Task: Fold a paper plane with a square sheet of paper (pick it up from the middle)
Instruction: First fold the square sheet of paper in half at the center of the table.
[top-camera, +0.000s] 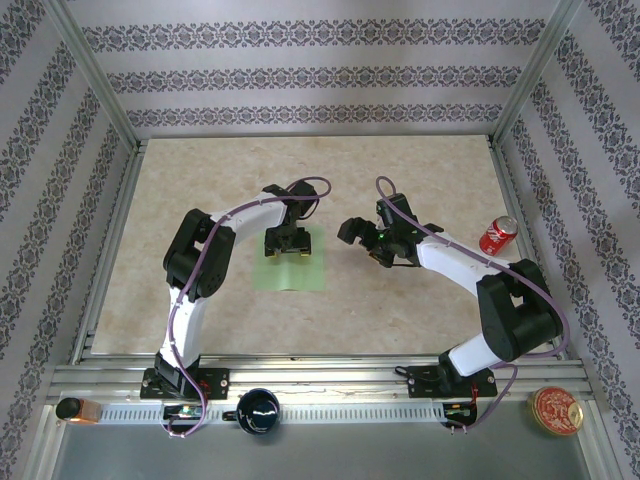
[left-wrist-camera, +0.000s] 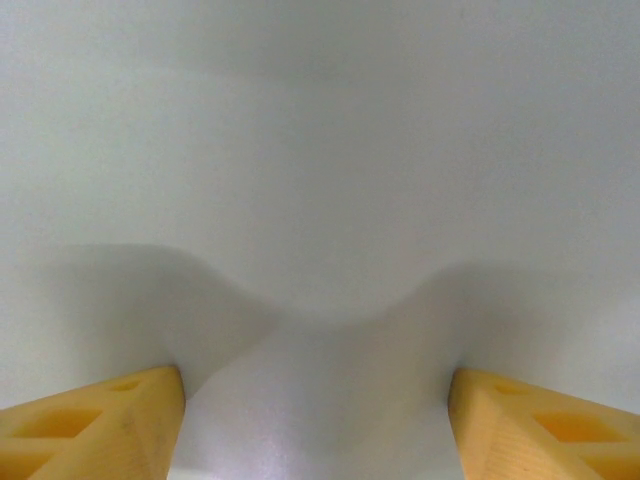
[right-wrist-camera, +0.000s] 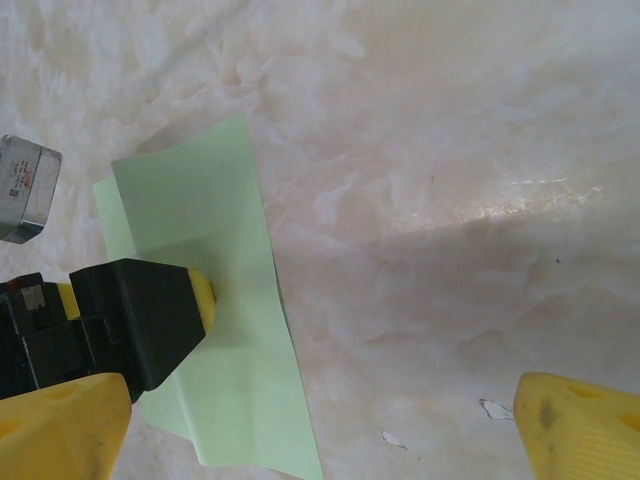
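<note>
**Two claws, one sheet**

Square sheet of paper (top-camera: 290, 272) bulges up in a ridge right under my left claw (top-camera: 285, 250), whose wide-spread tips press it without pinching. My right claw (top-camera: 368, 245), open and empty, hovers near its edge, so left's closer.

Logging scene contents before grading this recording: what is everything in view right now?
table: one, mottled beige, inside the patterned walls
square sheet of paper: one, light green, middle of the table
soda can: one, red, near the table's right edge
mug: one, dark, near rail between the arm bases
round tin: one, red and gold lid, near right corner
orange-brown item: one, near left corner, too small to identify
left gripper: one, yellow fingers, open, pressed on the paper
right gripper: one, yellow fingers, open, right of the paper, apart from it
</note>
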